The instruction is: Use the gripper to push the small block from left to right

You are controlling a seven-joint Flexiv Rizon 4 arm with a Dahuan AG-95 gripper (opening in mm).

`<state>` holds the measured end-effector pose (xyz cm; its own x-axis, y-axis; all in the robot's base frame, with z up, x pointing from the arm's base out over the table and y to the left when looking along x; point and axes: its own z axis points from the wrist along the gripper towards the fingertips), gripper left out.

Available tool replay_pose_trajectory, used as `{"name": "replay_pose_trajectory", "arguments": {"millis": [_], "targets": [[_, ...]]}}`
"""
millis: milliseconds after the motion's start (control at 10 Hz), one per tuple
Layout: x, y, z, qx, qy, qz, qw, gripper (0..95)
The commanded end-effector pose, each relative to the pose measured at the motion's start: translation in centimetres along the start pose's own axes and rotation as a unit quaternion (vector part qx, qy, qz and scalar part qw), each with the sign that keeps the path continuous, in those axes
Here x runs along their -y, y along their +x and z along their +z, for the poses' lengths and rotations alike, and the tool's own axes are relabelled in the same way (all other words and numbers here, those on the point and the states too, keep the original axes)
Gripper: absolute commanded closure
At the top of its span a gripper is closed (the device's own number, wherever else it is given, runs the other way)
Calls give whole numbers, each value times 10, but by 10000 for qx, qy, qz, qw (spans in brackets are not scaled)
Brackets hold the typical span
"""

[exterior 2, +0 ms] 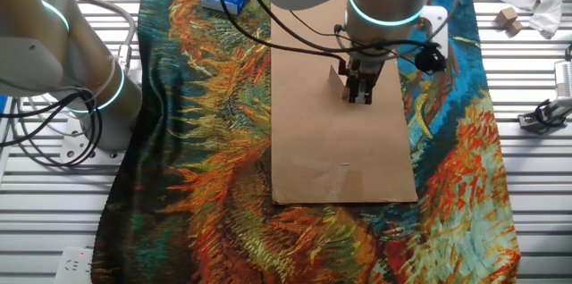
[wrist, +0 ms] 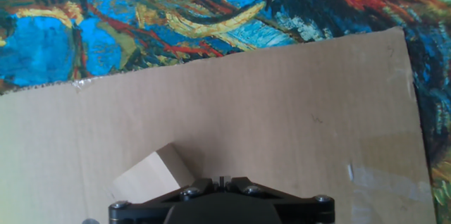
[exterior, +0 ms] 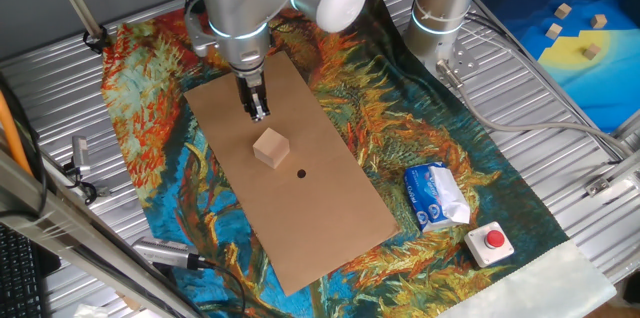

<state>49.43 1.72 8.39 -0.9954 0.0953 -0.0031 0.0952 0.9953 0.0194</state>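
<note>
Here your gripper (exterior: pixel 259 110) hangs over the brown cardboard sheet (exterior: pixel 330 208), its black fingers drawn close together with nothing between them, though you cannot quite tell from these angles whether the tips touch the board. The small block (exterior: pixel 270 147) sits on the cardboard a little to the side of the tips, apart from them, near a small dark dot (exterior: pixel 301 172); in the hand view it shows at the lower left (wrist: pixel 153 175). Off the sheet, on the painted cloth (exterior: pixel 150 118), lie a white-and-blue carton (exterior: pixel 436 196) and a red button (exterior: pixel 492 241).
</note>
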Motion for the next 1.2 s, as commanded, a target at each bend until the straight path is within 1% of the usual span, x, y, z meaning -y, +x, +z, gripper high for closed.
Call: {"name": "replay_pose_trajectory", "arguments": {"millis": [100,300,500,600,1000,1100,1200], "targets": [[-1,-3,2,-396,281,-147,9987,950],[-1,-3,2,-379,293,-177,9987,950],[-1,-3,2,-492,306,-196,9981,950],[-1,-3,2,-503,287,-195,9981,950],[-1,-3,2,-572,298,-121,9978,950],[0,-3,2,-712,281,-170,9969,950],[1,-3,5,-792,269,-223,9963,950]]}}
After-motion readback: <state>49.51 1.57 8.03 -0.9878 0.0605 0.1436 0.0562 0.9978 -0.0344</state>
